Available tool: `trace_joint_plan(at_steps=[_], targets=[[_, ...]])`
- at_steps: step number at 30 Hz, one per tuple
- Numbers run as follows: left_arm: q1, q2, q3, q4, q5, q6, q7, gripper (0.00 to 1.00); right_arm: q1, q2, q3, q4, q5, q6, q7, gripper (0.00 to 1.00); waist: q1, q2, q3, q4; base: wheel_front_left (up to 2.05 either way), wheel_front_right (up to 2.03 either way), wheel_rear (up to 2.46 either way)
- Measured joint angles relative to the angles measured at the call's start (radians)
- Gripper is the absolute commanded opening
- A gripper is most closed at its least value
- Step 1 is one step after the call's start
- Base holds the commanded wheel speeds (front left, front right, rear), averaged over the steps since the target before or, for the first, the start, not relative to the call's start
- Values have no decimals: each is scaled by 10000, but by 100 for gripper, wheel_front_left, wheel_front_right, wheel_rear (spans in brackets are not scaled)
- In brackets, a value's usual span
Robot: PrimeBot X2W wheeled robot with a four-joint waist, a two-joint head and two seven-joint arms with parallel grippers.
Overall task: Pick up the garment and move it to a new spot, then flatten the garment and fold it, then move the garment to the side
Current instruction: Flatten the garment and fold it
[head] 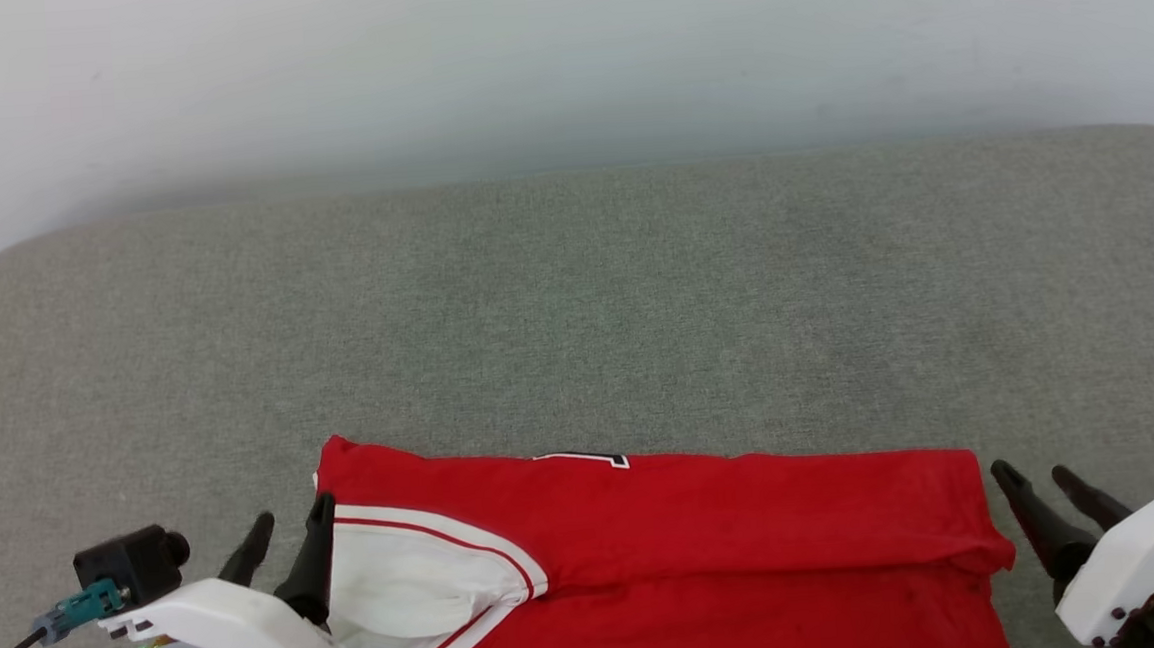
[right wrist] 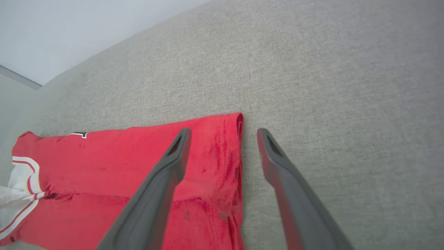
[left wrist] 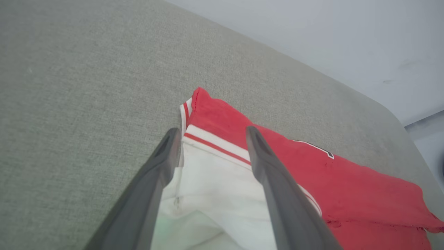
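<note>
Because the folded shirt [head: 699,517] lies flat along the near edge of the grey surface [head: 575,294], my left jaws stand wide over its white-sleeved end, gripping nothing. My right jaws stand wide astride its red right edge, placed, I judge, to take both ends and shift it aside.

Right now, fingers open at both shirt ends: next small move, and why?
Probably bring the open jaws down to the shirt's ends, the right one to close on its right edge. The garment lies folded on the grey surface, and the left gripper and right gripper stand open at its ends, gripping nothing, so the cloth has yet to be grasped.
</note>
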Motion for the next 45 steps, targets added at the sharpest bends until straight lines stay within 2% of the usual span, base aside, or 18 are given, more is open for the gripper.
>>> trace_joint_plan(at_steps=[3,7,13,17,20,24,32,33,34,36,45], targets=[[-210,-59,-35,-337,545,98,-665,100,-1,-190,-155,-397,-2,0,240,100,0,0,-135,-59,0,0,0],[-529,-127,-42,-646,1360,286,-1710,100,-22,-476,-522,-652,-36,0,1124,100,0,0,-255,-102,0,0,0],[-715,-232,-307,-1122,2569,593,-3018,100,-168,-840,-1126,-894,-61,0,3411,100,1,0,-231,88,0,0,0],[-751,-272,-447,-1411,3081,690,-3367,100,-178,-826,-1256,-1053,-169,0,4980,100,2,0,-102,340,0,0,0],[-822,-332,-573,-1639,3344,736,-3476,100,-194,-627,-1294,-1112,-290,0,5703,100,2,0,43,581,0,0,0],[-940,-416,-755,-1898,3519,702,-3540,100,-173,-276,-1308,-848,-360,0,6146,100,1,0,284,921,0,0,0],[-1069,-351,-972,-2056,3720,635,-3482,100,-208,100,-1244,-121,-313,0,6218,100,2,0,738,1382,0,0,0],[-1070,-353,-995,-2056,3720,635,-3459,100,-214,100,-1225,-36,-290,0,6218,91,2,0,760,1407,0,0,0],[-1070,-353,-1009,-2056,3720,635,-3459,100,-243,100,-1208,58,-207,0,6215,44,2,0,774,1422,0,0,0],[-1069,-343,-1030,-2046,3724,675,-3427,100,-288,61,-1133,184,-125,0,6155,0,2,0,788,1417,0,0,0],[-886,-134,-1183,-1898,3837,717,-3227,100,-544,-512,-295,309,493,0,5379,0,2,0,421,1234,0,0,0]])
